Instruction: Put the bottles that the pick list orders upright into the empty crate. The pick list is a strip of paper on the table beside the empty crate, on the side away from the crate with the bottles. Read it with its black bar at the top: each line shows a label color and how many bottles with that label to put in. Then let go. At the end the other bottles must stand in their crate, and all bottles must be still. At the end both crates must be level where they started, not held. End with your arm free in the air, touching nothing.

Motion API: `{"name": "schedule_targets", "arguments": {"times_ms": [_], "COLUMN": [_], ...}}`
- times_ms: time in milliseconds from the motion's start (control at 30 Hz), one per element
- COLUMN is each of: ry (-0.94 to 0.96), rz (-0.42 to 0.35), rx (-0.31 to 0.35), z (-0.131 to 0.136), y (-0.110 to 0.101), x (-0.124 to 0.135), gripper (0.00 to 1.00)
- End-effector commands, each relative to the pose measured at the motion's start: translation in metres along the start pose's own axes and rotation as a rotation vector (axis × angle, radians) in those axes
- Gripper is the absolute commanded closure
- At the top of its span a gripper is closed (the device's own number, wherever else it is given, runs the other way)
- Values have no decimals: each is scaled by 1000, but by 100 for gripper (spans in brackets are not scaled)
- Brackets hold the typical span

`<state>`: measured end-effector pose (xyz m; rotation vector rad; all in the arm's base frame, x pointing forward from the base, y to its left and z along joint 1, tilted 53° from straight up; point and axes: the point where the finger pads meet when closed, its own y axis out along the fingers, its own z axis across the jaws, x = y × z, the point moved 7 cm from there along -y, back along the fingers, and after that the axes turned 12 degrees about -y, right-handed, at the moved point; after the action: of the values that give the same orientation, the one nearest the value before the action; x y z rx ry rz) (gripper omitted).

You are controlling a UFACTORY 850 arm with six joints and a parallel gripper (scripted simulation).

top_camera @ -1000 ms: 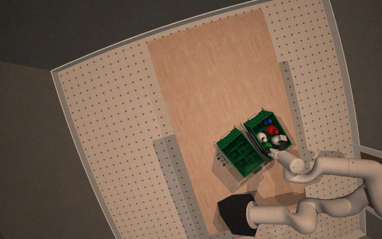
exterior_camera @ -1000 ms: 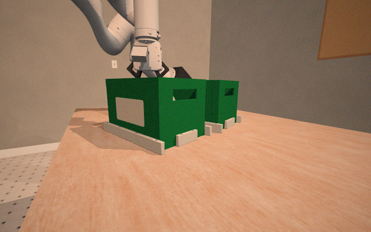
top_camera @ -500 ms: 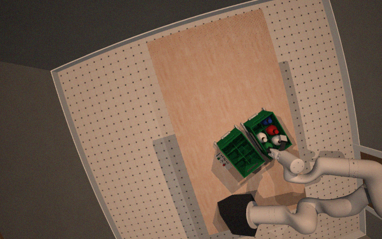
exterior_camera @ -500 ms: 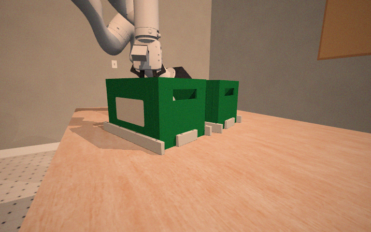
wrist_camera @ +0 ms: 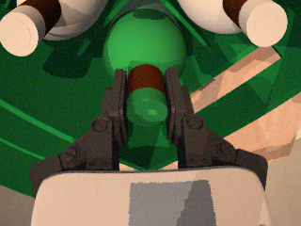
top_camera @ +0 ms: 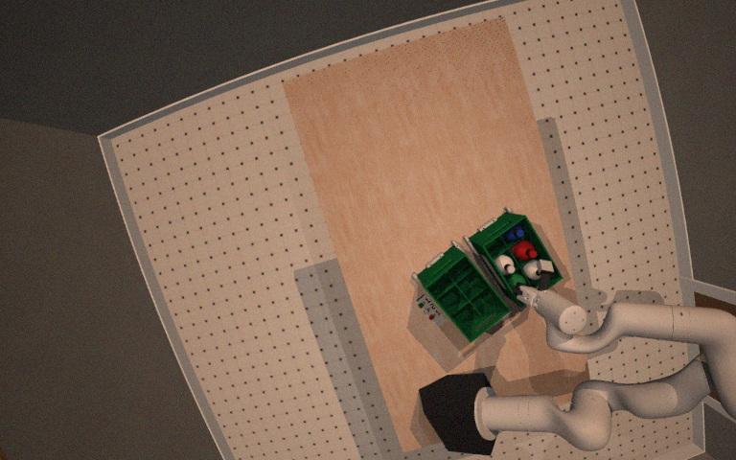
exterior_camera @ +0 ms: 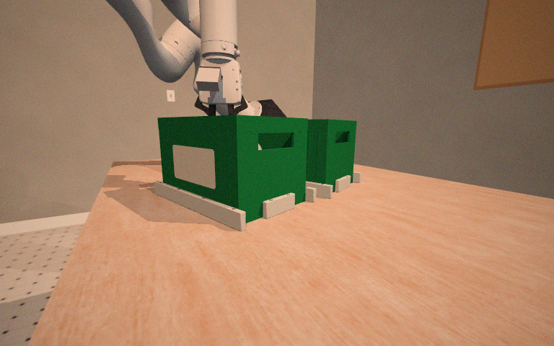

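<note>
Basically, the coming lift turns on the green bottle (top_camera: 517,281) (wrist_camera: 145,44) running lengthwise out from between the fingers (top_camera: 521,292) (exterior_camera: 221,109) in the wrist view: its neck and cap sit between the two pads, its round shoulder just beyond their tips. The fingers stand narrow, apparently closed on that neck, though the dim view leaves the contact itself a little uncertain. The bottle is in the loaded crate (top_camera: 480,239) (exterior_camera: 269,171), at the side nearer the arm, so it should rise straight before crossing to the empty crate (top_camera: 425,273) (exterior_camera: 340,156) alongside.

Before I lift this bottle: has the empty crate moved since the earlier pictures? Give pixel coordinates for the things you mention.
No. In the exterior view, the empty crate (top_camera: 442,266) (exterior_camera: 340,156) sits unchanged against its light block (top_camera: 434,261) (exterior_camera: 343,184).
</note>
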<state>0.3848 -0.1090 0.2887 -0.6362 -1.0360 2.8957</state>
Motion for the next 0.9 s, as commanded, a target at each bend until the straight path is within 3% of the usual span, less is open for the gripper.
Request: {"name": "schedule_targets", "arguments": {"times_ms": [0,600,867], "ry": [0,0,1], "rz": [1,1,1], "rx": [0,0,0], "z": [0,0,0], "y": [0,0,-10], "x": [0,0,0], "gripper": [100,100,100]}}
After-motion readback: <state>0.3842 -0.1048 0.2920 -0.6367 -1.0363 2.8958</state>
